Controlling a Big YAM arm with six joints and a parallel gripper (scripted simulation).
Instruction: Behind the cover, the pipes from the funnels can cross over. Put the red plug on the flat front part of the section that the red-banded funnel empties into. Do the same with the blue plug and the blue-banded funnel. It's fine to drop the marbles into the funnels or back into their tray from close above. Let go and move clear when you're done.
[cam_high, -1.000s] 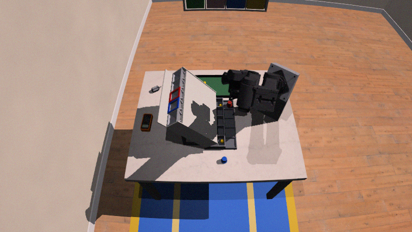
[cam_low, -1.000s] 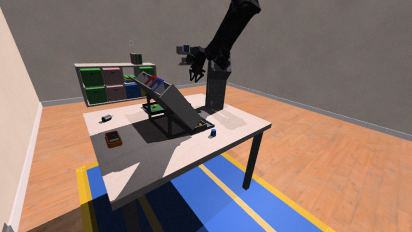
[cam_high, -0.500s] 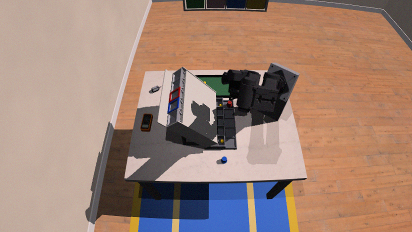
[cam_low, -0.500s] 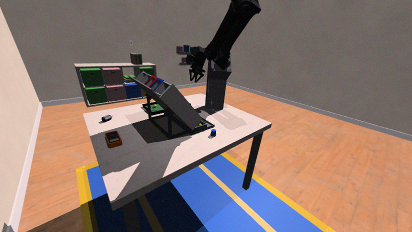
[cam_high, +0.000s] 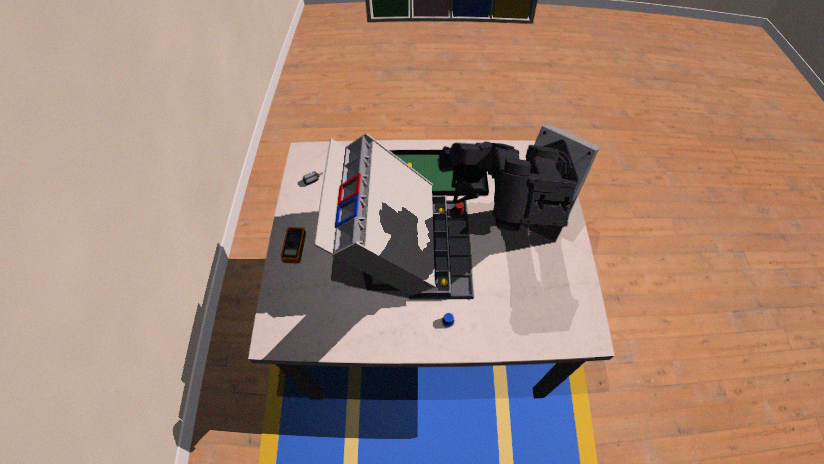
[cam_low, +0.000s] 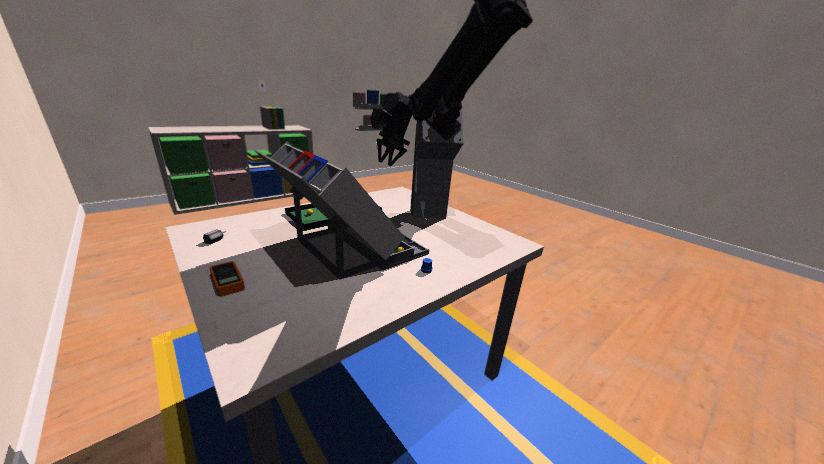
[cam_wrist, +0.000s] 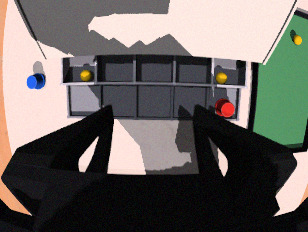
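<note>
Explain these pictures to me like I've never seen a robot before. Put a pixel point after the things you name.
The machine is a single black arm on a post at the table's edge, ending in a two-fingered gripper (cam_low: 392, 155) (cam_wrist: 153, 113). Its fingers stand apart and hold nothing.

One picture looks down from above, one looks across the room from the side, and one comes from the arm's wrist, peering past its fingers.

On the table (cam_high: 536, 322) (cam_low: 484, 230) stands a sloping cover (cam_high: 397, 190) (cam_wrist: 225, 30) with red and blue bands at its raised end. At its low end are two rows of compartments; yellow marbles sit in both end ones of the nearer row. The red plug (cam_high: 458, 208) (cam_wrist: 225, 108) stands in an end section of the outer row; the blue plug (cam_high: 448, 319) (cam_low: 426, 265) (cam_wrist: 35, 81) is on the tabletop.
</note>
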